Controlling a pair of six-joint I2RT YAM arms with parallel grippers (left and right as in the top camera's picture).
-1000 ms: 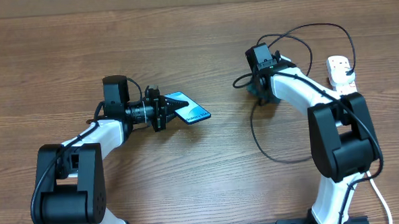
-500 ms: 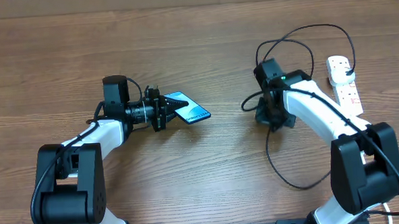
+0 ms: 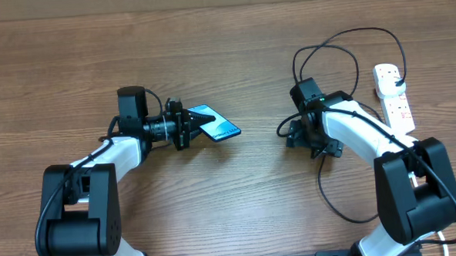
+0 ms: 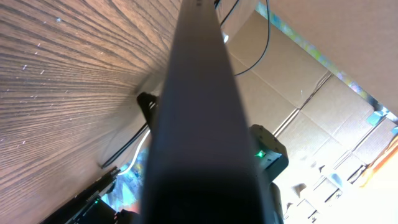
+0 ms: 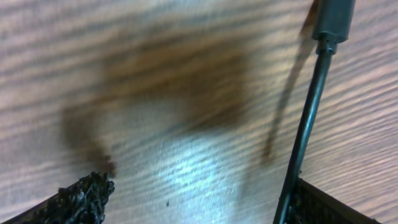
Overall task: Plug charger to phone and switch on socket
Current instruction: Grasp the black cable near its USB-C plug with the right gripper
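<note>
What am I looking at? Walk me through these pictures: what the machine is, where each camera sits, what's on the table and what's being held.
This is a robot with two jointed arms at a wooden table. Each arm ends in two-fingered jaws.

The wide picture comes from a fixed camera above the table. The two close-ups come from small cameras on the wrists, so they look odd and cropped.

The left arm has its jaws shut on the phone, which has a blue screen. In its wrist view, the phone is the dark bar seen edge-on.

The right arm is at the charger, a thin black cable looping across the table. Its wrist view shows the cable's small plug tip above the wood. The jaws are open and don't grip the cable.

The white power strip, the socket, lies at the far right.
</note>
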